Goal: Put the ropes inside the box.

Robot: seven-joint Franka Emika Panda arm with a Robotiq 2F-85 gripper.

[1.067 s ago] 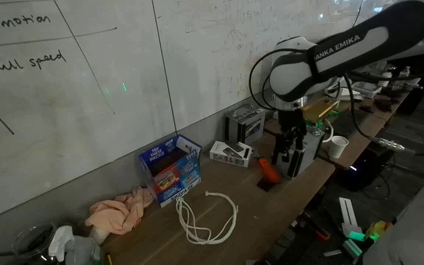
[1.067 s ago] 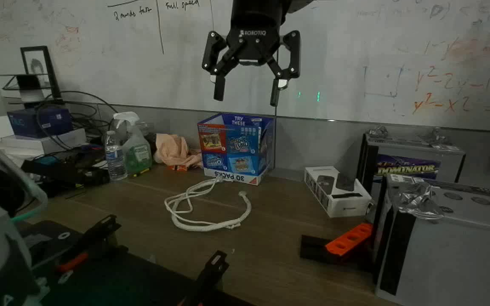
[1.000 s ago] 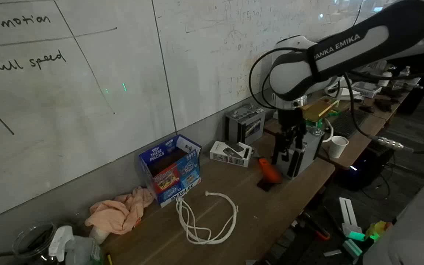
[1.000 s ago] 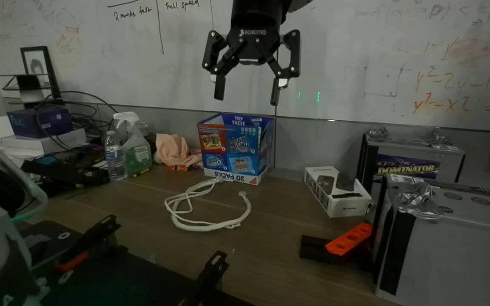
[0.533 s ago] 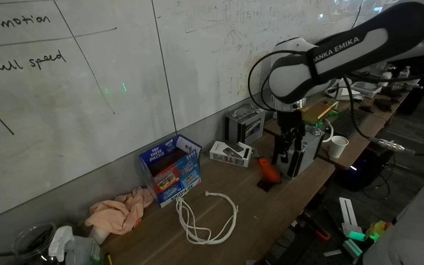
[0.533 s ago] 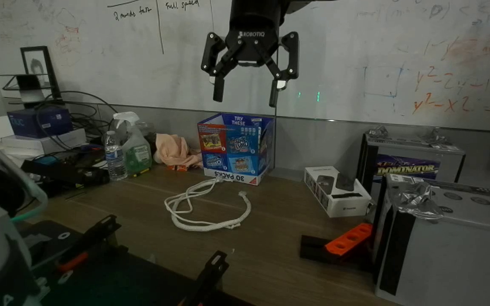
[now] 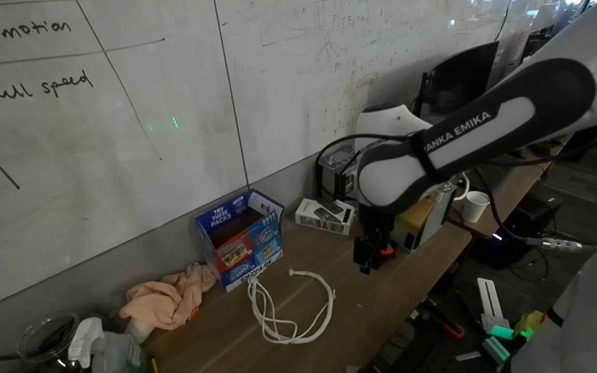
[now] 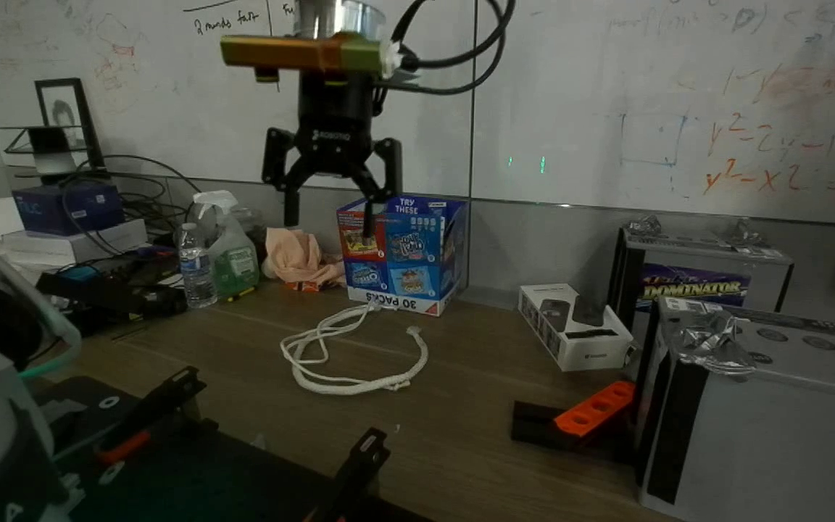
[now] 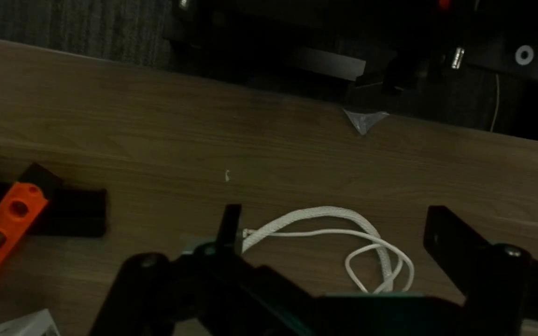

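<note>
A thick white rope [image 7: 329,305] and a thinner white rope [image 7: 281,322] lie together in loose loops on the table, in both exterior views. Their far ends lie close to the front base of a blue snack box [image 8: 412,254]. The box stands upright against the wall with its top open; its inside [image 7: 233,228] looks dark. My gripper [image 8: 330,225] is open and empty, pointing down, above the table. In the wrist view the thick rope [image 9: 329,212] and thin rope [image 9: 315,232] show below and between the spread fingers; the gripper body hides their lower part. The box is out of the wrist view.
A white carton [image 8: 578,333], an orange-handled tool [image 8: 595,409] and grey batteries [image 8: 765,406] stand to one side of the ropes. A pink cloth [image 7: 169,300] and a spray bottle [image 8: 233,254] stand on the other side. A whiteboard [image 7: 174,103] runs behind the table.
The arm has come down and moved sideways toward the ropes, and the wrist has turned, so its gold camera mount now shows. The jaws stayed open. Ropes and box have not moved.
</note>
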